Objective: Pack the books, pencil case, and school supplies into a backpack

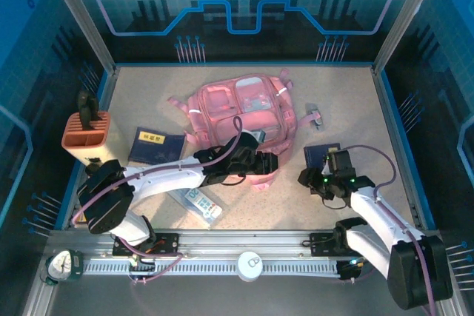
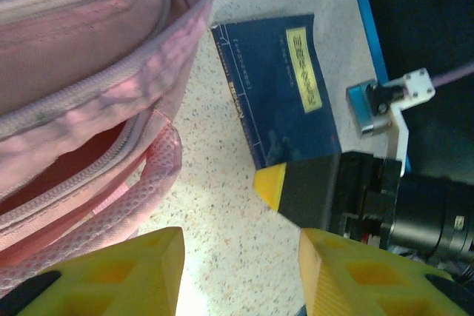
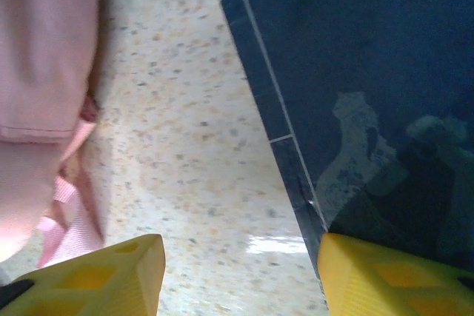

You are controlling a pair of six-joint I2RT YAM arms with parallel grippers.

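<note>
The left gripper is held open beside the soft pink backpack; the right gripper is spread over a thin navy book by the table's right edge.

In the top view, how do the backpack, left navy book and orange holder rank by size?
The backpack is clearly largest. Then the left navy book and the orange holder look alike; I cannot rank them.
</note>
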